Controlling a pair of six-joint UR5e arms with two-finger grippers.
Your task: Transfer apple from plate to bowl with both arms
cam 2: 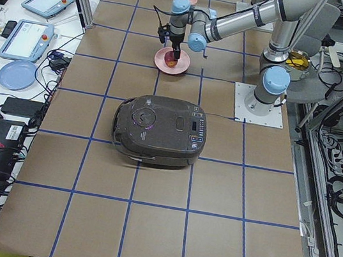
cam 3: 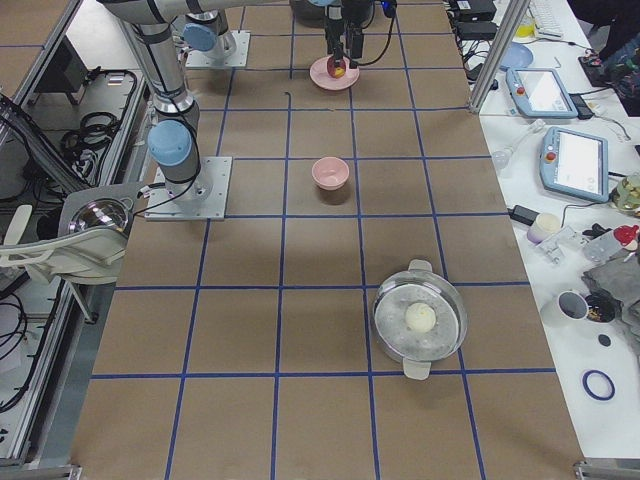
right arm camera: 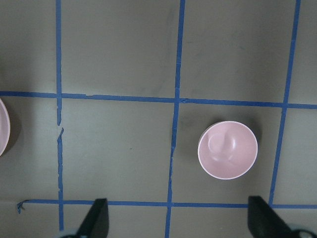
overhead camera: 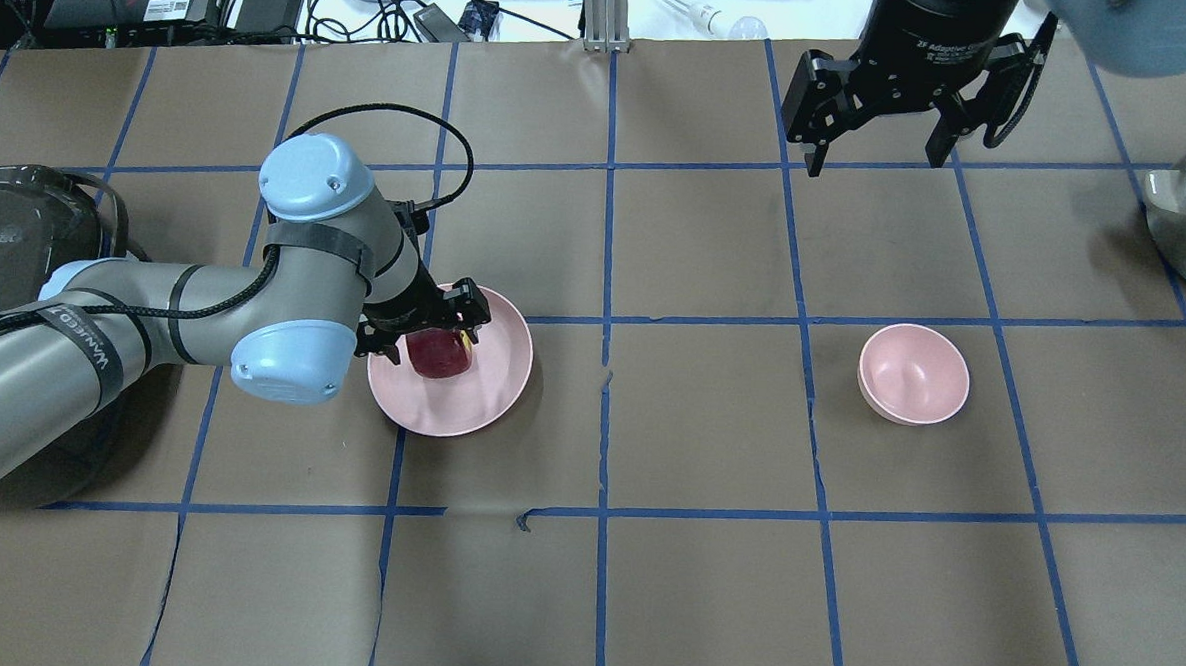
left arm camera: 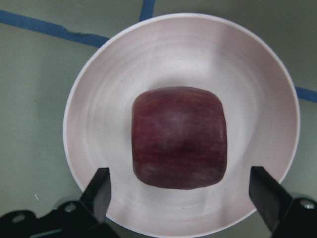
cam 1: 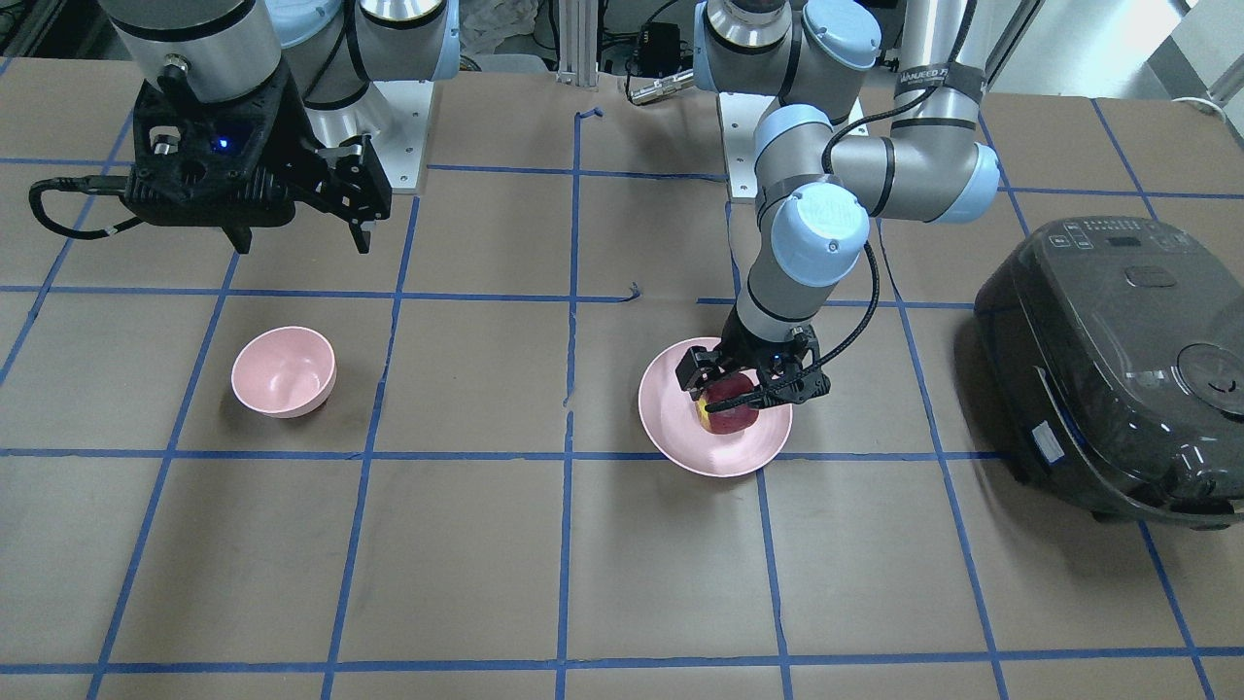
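Apple: small blocky dark red apple (left arm camera: 178, 138) resting mid wide shallow pale pink plate (left arm camera: 99, 99).
Left jaws: spread, flanking the apple without contact, poised to pinch.
Right jaws: spread, raised over bench (cam 1: 486, 544), likely awaiting handover.
Bowl: small deep pale pink bowl (cam 1: 284, 371), empty, well apart from the plate.

The apple (left arm camera: 178, 138) wears a dull, faintly streaked skin, the plate (left arm camera: 237, 69) a matt speckled finish with fine rings, the table (cam 1: 466, 544) matt brown paper under blue tape (cam 1: 573, 243), the cooker (cam 1: 1118, 369) glossy black plastic.
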